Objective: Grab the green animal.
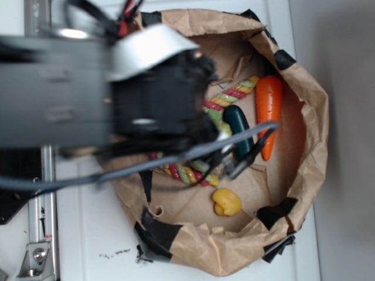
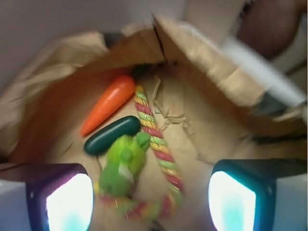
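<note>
Seen from the wrist, the pincer [image 2: 149, 202] is spread wide and holds nothing, its two pads at the bottom corners. Between them, a little toward the left pad, lies the green animal [image 2: 122, 166] against the coloured rope [image 2: 156, 144], apparently touching the dark green oblong piece [image 2: 111, 134]. Farther back, the carrot [image 2: 108, 103] rests by the brown paper bag [image 2: 211, 72] wall.

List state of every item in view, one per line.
gripper: open, holding nothing, above the green animal
green animal: lying free on the bag floor, beside the rope, ungrasped
dark green piece: lying flat, next to the carrot
carrot: lying flat near the bag wall
rope toy: stretched along the floor
yellow duck: loose, apart from the others
paper bag: open, rim rolled down
</note>
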Controlling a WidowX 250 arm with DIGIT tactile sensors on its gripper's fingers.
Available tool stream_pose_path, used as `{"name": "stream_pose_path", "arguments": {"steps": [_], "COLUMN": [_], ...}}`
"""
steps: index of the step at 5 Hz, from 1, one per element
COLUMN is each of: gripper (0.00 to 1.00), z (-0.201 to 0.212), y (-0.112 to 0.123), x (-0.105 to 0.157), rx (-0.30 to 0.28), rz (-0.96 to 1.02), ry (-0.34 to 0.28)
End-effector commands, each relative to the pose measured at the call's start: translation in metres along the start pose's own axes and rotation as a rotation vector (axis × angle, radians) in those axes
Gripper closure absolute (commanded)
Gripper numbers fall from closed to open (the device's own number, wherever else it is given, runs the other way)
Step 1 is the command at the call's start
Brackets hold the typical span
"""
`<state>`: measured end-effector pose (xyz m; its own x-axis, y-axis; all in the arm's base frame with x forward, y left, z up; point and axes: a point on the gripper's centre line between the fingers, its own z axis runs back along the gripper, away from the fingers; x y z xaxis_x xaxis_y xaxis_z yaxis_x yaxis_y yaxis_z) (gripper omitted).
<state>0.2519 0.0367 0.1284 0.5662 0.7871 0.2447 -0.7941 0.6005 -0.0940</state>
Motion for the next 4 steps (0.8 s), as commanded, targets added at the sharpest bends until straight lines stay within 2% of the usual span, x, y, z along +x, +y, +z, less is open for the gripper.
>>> {"name": "stream_pose_path", "arguments": {"steps": [1,2,3,4], "gripper": [0.00,0.00,1.00,1.00], "z": [-0.081,-0.093,-0.084,-0.048], "y": [-0.029,-0.056,-0.061,-0.059], "x": [-0.006,-0.027,-0.035,-0.017], "rx": [-0.142,-0.186,-0.153,-0.200], "rz": [0.117,0.077,0.006,-0.141], "ry": [0.205,0.364,0.352,0.257]}}
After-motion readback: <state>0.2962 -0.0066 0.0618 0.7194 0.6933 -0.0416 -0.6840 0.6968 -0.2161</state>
